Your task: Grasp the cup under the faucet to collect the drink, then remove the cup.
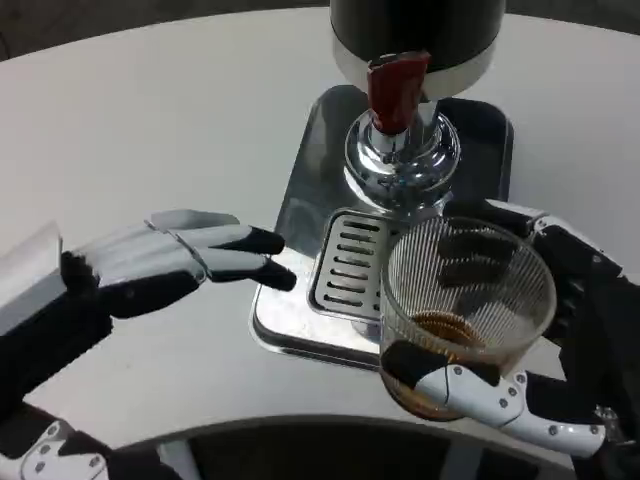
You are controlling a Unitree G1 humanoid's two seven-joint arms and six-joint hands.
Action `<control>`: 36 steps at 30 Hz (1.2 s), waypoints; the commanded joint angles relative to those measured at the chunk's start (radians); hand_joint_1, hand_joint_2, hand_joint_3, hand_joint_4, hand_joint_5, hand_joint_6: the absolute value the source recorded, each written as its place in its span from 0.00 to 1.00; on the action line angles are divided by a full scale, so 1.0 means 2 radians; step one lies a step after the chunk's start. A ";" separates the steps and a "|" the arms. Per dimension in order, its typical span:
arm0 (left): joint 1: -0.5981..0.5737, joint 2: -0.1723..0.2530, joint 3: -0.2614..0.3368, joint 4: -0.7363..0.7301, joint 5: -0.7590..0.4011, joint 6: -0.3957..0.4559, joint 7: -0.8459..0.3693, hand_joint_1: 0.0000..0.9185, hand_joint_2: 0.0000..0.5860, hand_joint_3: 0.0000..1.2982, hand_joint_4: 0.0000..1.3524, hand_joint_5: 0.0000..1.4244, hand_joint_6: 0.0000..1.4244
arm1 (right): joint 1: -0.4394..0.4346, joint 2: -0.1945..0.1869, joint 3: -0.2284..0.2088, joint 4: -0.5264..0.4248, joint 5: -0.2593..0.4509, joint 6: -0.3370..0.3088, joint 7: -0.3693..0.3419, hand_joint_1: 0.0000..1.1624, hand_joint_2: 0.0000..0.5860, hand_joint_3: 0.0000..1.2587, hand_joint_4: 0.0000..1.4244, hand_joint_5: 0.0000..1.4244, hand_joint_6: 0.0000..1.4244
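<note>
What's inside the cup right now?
The ribbed clear cup, held by the right hand, has a shallow pool of brown drink at its bottom. The thumb across the front wall covers part of the base.

Clear ribbed cup (466, 300) holds amber drink (440, 328) — red lever (396, 88), chrome faucet (402, 158).

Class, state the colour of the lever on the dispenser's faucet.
Red; the lever shows best in the head view.

One camera sits high on the robot's head or chest and looks steeply down and forward at the white worktop (150, 110). It is close. The drink dispenser (415, 40) at the far edge is cut off by the frame's top.
</note>
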 commanded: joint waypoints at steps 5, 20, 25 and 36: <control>0.042 0.030 0.025 -0.004 -0.031 -0.049 -0.018 0.00 0.12 0.21 0.05 0.10 0.06 | 0.040 -0.008 0.024 -0.063 0.012 0.008 0.014 0.88 0.21 0.61 0.57 0.63 0.49; 0.072 0.047 0.047 -0.027 -0.042 -0.070 -0.027 0.00 0.12 0.20 0.01 0.06 0.02 | 0.067 -0.007 0.030 -0.064 0.015 -0.019 0.030 0.87 0.20 0.61 0.57 0.63 0.49; 0.076 0.047 0.049 -0.030 -0.040 -0.073 -0.027 0.00 0.12 0.20 0.01 0.05 0.02 | 0.065 -0.006 0.034 -0.064 0.013 -0.014 0.031 0.87 0.20 0.61 0.57 0.63 0.49; 0.073 0.062 0.052 -0.037 -0.031 -0.079 -0.028 0.00 0.13 0.06 0.00 0.03 0.00 | 0.054 -0.004 0.031 -0.064 0.013 -0.004 0.033 0.87 0.20 0.61 0.58 0.63 0.49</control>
